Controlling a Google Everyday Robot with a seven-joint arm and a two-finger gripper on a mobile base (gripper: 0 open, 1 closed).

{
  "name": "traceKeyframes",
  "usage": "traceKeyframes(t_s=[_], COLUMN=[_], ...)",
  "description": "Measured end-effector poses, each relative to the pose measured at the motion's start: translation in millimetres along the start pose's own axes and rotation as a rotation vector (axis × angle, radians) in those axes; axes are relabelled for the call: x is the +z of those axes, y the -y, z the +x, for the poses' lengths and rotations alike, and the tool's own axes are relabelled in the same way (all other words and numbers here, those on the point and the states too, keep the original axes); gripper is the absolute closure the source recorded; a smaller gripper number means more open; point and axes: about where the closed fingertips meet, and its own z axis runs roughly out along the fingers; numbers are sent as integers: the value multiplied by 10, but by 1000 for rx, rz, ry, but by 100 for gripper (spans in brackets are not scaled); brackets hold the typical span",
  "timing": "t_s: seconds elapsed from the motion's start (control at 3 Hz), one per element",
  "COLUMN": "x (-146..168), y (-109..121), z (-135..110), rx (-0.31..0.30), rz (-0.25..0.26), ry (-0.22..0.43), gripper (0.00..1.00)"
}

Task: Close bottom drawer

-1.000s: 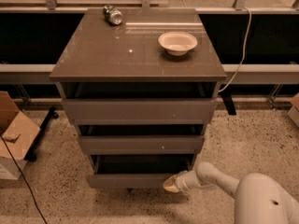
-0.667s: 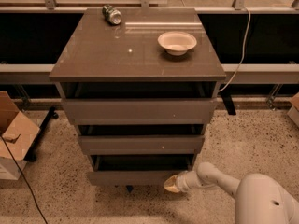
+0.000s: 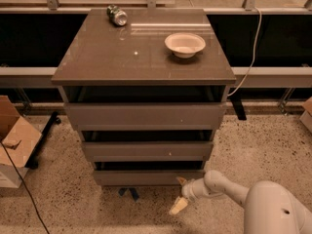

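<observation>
The bottom drawer (image 3: pixel 146 177) is the lowest of three on the grey-brown cabinet (image 3: pixel 143 57). Its flat front stands out only slightly, about in line with the middle drawer front (image 3: pixel 146 150). The top drawer front (image 3: pixel 145 115) is taller and wider. My gripper (image 3: pixel 179 195) comes in from the lower right on a white arm (image 3: pixel 222 185). Its pale fingertips sit by the right end of the bottom drawer front, one near the front's lower edge and one lower toward the floor.
A white bowl (image 3: pixel 185 44) and a tipped can (image 3: pixel 117 15) rest on the cabinet top. A cardboard box (image 3: pixel 13 140) stands at the left on the speckled floor. A cable (image 3: pixel 248 52) hangs right of the cabinet. Blue tape (image 3: pixel 128 193) marks the floor under the drawer.
The bottom drawer has slid back into the cabinet from its pulled-out position. My gripper has opened fully and stayed about where it was.
</observation>
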Motion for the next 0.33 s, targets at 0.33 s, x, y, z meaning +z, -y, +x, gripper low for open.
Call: traceKeyframes(t_s=[0.33], x=[0], y=[0], z=[0], rx=[0], rz=[0], ry=[0], gripper=[0])
